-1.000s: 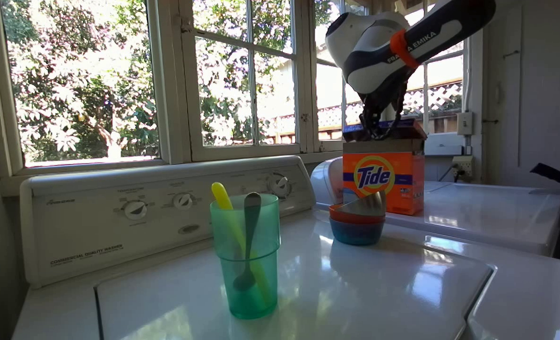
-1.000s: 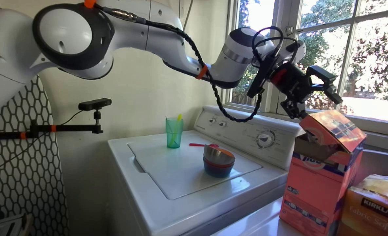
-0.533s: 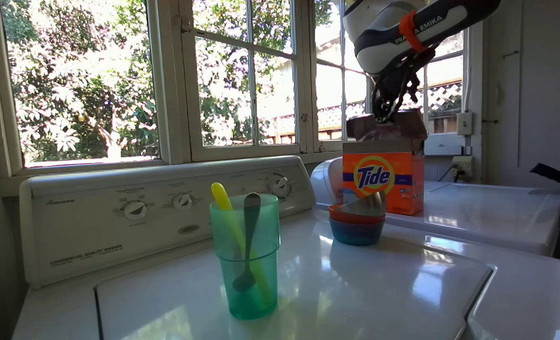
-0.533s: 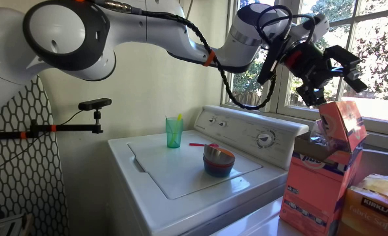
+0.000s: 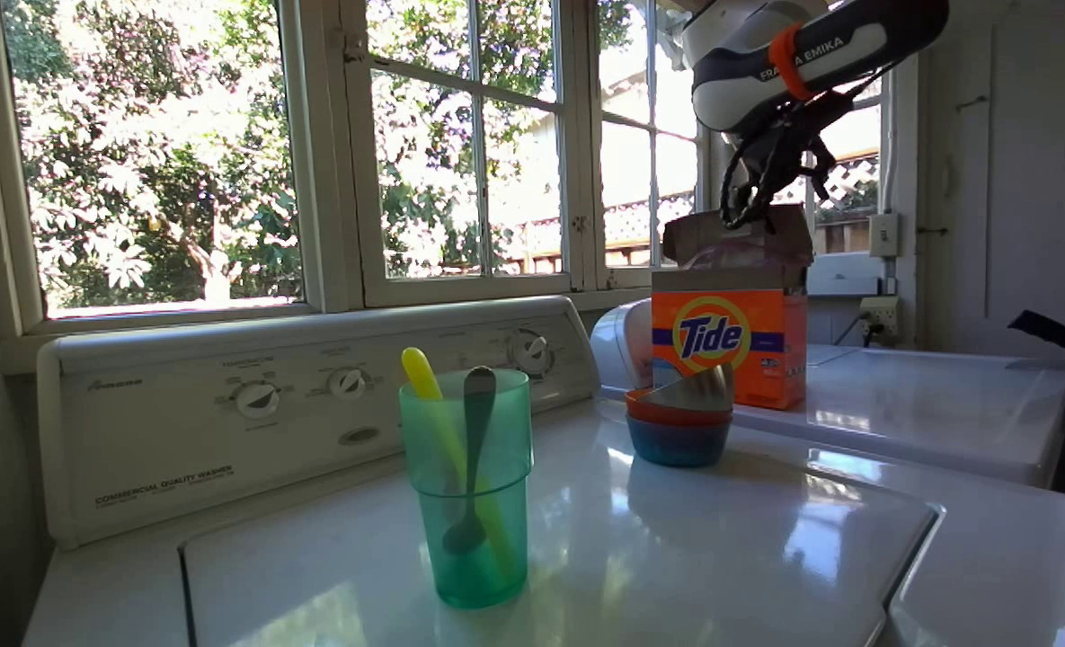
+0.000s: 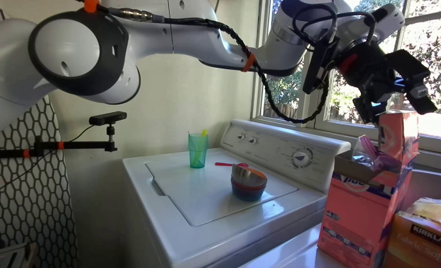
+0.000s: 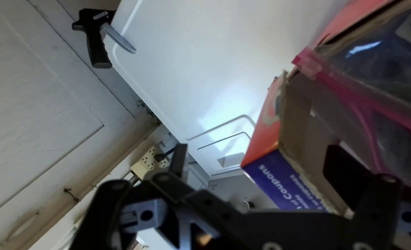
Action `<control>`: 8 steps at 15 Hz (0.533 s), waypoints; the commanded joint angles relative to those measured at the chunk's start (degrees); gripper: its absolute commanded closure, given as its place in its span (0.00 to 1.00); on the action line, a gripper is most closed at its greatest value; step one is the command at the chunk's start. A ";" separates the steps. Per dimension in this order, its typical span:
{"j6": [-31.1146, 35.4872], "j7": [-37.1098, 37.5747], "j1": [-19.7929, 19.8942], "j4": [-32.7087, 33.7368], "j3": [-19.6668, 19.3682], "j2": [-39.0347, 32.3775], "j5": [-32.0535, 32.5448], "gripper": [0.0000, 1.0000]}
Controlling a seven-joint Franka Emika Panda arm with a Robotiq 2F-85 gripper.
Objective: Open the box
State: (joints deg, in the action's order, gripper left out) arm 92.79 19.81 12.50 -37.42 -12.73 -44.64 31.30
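"Since the previous frame, the lid (image 6: 395, 137) has swung closer to upright, and my gripper (image 6: 400, 115) has travelled right with it in an exterior view."

"Are you holding it?"

"No; my jaws stand wide apart. One finger (image 7: 345, 177) is on the lid's inner side, so I judge I'm pushing it back rather than pinching, though I can't confirm contact."

"Where's the box (image 5: 721, 337)?"

"Upright on the white machine (image 5: 927, 386) at far right in an exterior view, beyond the bowls (image 5: 680, 442). At near right, the Kirkland carton (image 6: 425, 242) stands just beside it; that may brace it against my push."

"And the bag (image 7: 392, 69)?"

"Pink-zipped, poking out of the box, so I'd avoid snagging it."
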 commanded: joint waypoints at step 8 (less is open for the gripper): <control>-8.30 10.85 4.04 9.68 0.31 -2.54 -7.05 0.00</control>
State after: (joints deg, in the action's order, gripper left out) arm 88.10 26.86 15.59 -31.23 -12.49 -44.81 26.48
